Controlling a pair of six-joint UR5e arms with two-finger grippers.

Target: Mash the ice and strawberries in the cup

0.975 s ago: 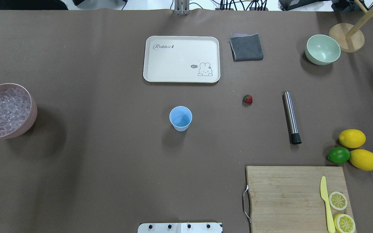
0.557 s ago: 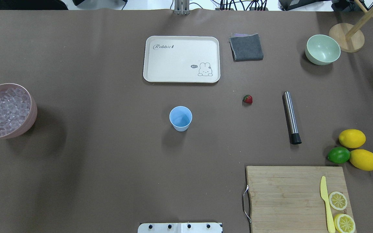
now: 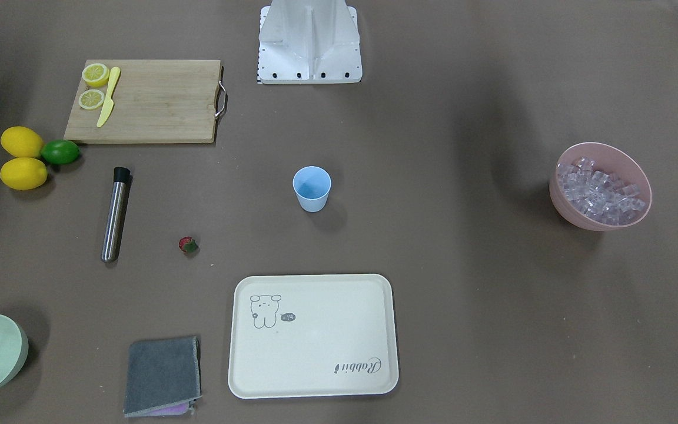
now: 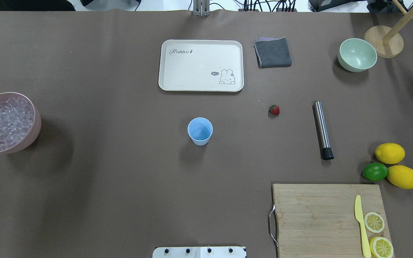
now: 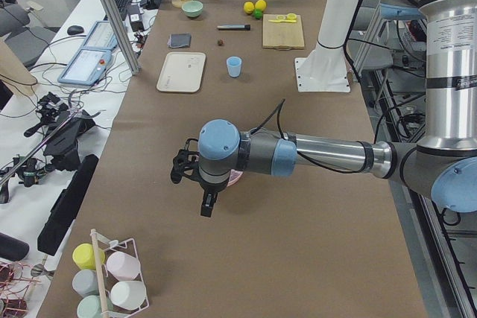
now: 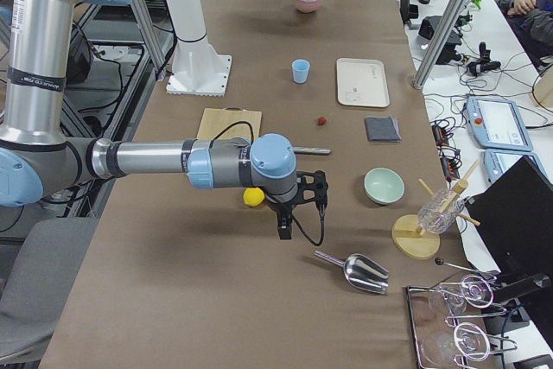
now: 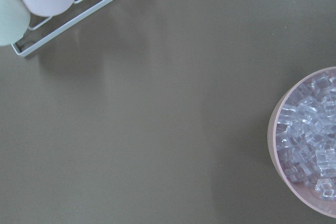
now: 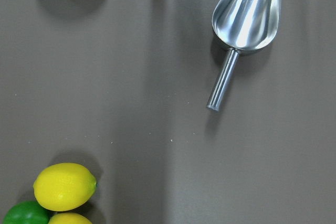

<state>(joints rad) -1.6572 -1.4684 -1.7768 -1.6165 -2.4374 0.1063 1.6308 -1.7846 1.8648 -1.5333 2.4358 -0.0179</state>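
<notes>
Two robot arms hang above a brown tabletop laid out for mashing, with nothing yet in the cup (image 4: 200, 131). The light blue tumbler stands upright and looks empty at the middle of the tabletop, seemingly placed where either arm can reach it.

The ice (image 4: 5, 122) is heaped in a single pink bowl (image 4: 37, 130) at the robot's left end, too many cubes to count. The left gripper (image 5: 186, 167) hovers just beside that bowl, and its wrist camera catches the rim at the frame's edge. The lone strawberry (image 4: 274, 109) lies on its side on the robot's right half, well apart from the cup. One steel muddler (image 4: 322, 129) lies flat beyond it.

That split suggests a division of labour: ice for the left arm, fruit and muddler for the right. The right gripper (image 6: 313, 189) hangs over the far right end, above one metal scoop (image 8: 245, 17) and near the citrus. Whether either arm's fingers are spread or pressed together cannot be told from the side views.

Also laid out:
- two whole lemons (image 4: 389, 153) touching one lime (image 4: 375, 172)
- two lemon halves (image 4: 374, 221) and one yellow knife (image 4: 360, 225) on one cutting board (image 4: 317, 218)
- one cream tray (image 4: 201, 65), one folded grey cloth (image 4: 273, 52) and one pale green bowl (image 4: 357, 55), all along the far side
</notes>
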